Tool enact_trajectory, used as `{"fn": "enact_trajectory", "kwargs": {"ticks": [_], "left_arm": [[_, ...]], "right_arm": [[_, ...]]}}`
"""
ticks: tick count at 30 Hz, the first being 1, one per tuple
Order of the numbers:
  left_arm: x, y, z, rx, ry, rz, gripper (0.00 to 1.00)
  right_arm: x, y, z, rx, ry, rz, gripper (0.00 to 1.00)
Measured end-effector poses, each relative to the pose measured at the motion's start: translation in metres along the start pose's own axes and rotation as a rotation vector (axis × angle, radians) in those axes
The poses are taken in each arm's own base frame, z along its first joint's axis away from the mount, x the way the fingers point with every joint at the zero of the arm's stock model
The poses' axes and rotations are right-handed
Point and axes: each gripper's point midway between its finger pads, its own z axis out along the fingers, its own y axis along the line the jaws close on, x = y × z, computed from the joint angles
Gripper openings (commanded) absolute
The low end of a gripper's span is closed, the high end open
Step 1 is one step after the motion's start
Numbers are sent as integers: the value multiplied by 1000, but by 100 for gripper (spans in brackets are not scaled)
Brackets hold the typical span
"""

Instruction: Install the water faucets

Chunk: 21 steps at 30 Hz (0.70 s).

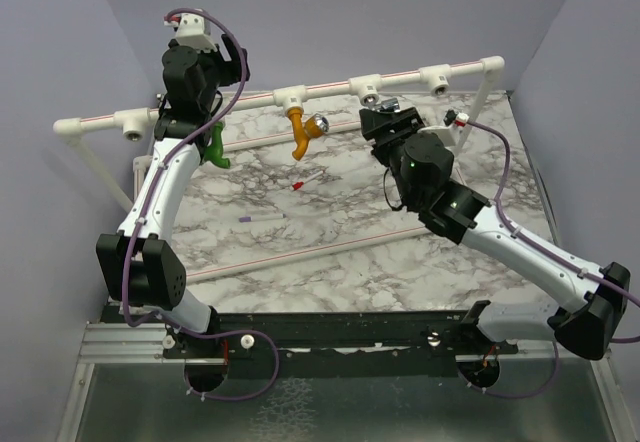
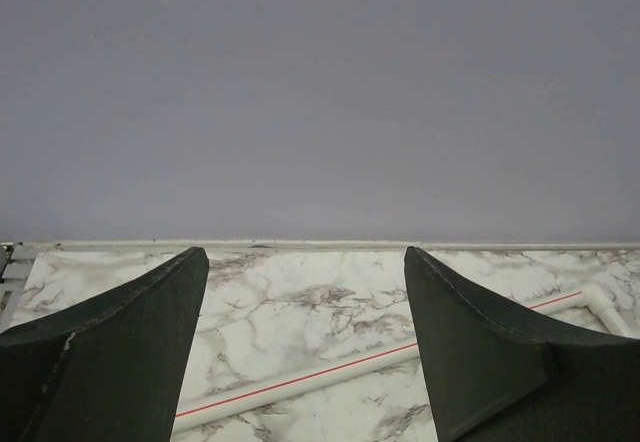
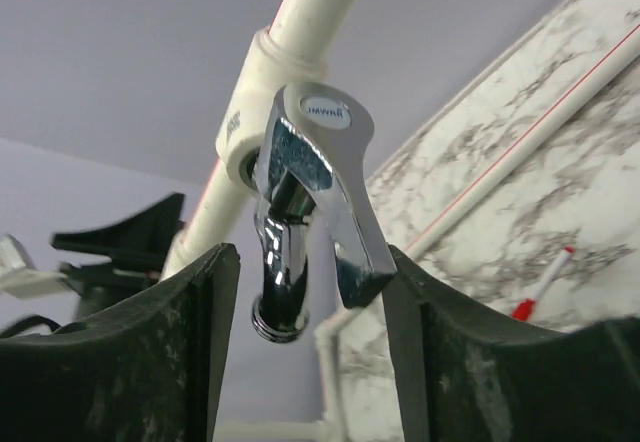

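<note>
Overhead view: a white pipe rail (image 1: 330, 87) with several tee joints crosses the upper part of the frame above a marble-patterned table (image 1: 400, 252). The orange faucet (image 1: 299, 127), its silver knob (image 1: 320, 124) to the right, hangs spout-down from a tee joint just left of centre. The green faucet (image 1: 216, 150) sits at upper left, directly below the left arm's wrist; its upper end is hidden, so whether it is seated cannot be told. The grey faucet (image 1: 385, 105) is at the rail right of centre, at the tip of the right arm. A red-tipped stick (image 1: 305, 181) and a purple-tipped stick (image 1: 262, 218) lie on the table near the middle, well apart from both arms.

Right wrist view: the grey faucet is set in a tee joint (image 3: 265, 72), spout pointing down. The right gripper (image 3: 310, 252) brackets it with jaws apart; a gap shows beside the left finger (image 3: 150, 352), and the handle tip lies just beside the right finger.

Left wrist view: the left gripper (image 2: 302, 262) has its jaws wide apart with nothing between them; beyond lies a low pipe (image 2: 300, 382) on the table
</note>
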Motion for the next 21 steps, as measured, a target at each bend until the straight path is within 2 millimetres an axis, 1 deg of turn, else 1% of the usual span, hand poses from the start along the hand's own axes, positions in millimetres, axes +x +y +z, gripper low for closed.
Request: {"fn": "enact_trajectory", "kwargs": {"ticks": [2,4,8,14,18,21], "left_arm": [[-2,-1,0,2,-5,-1,81],[-3,-1,0,3,-5,-1,81],[-4,-2,2,4,2,-5,81],[-2,-5,5,20,38,-25,81],[2,-14,8,58,80,-63,81],[5,-21,8,87,111,-88,81]], "right_arm": [[1,-5,-3,0,11,-91,77],[1,-10,-7,-1,20,-186,82],[-4,-22,-14,-6,23,-341,82],[-16,-29,-31,-63,27,-501,82],[-24,-34,-41,-90,25,-607,82],[-28,-37,-48,-124,28,-718,82]]}}
